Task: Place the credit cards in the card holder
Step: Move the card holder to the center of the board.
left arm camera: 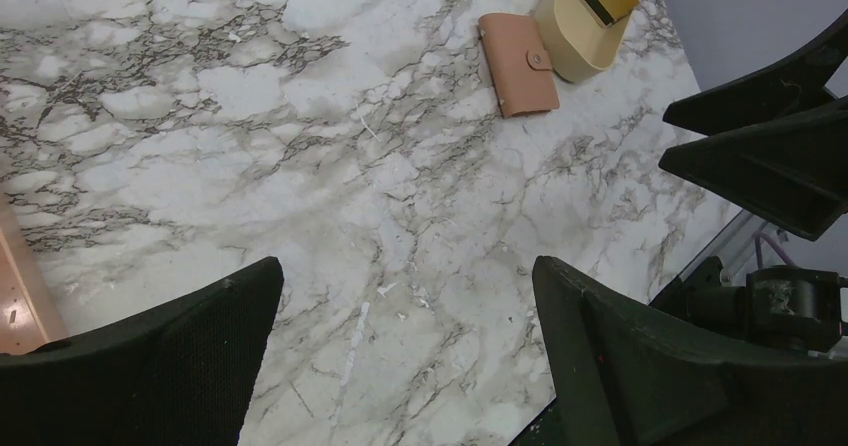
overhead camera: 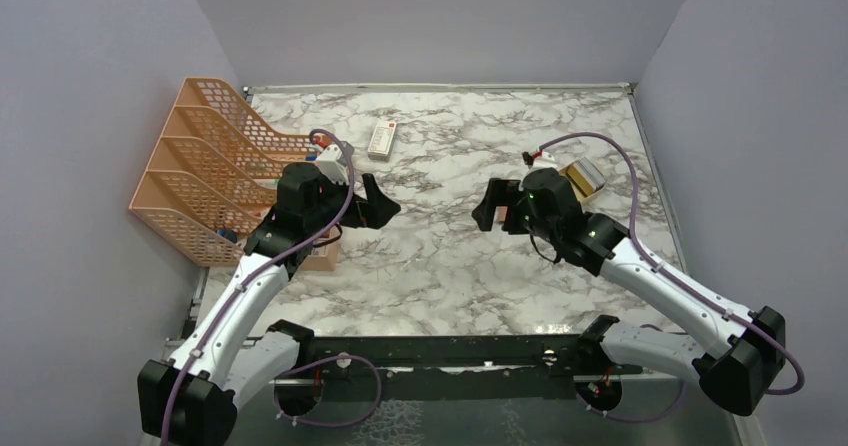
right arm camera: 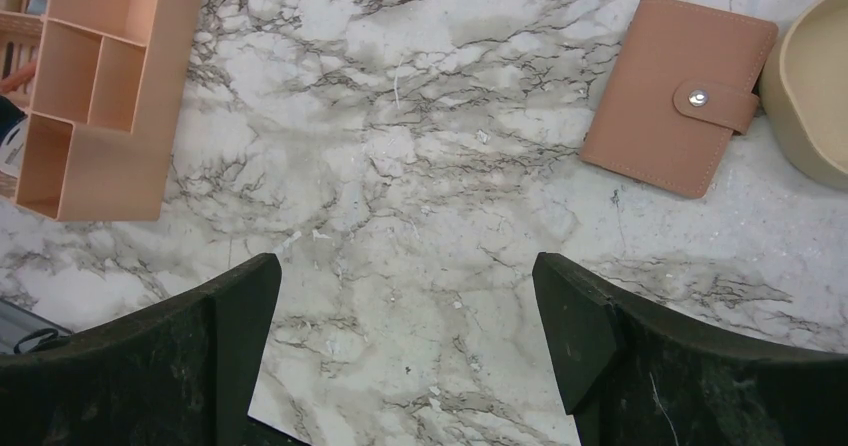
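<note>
On the marbled tabletop (overhead camera: 440, 266) between grey walls (overhead camera: 420, 16), the left pincer (left arm camera: 405, 276) and right pincer (right arm camera: 405, 271) gape wide, holding nothing, with the closed card holder (right arm camera: 668, 108) ahead-right of the right pincer.

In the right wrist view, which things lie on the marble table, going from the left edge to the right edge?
Peach compartment tray → brown card holder, closed with its clasp → cream shallow box, cut off by the right edge.
</note>
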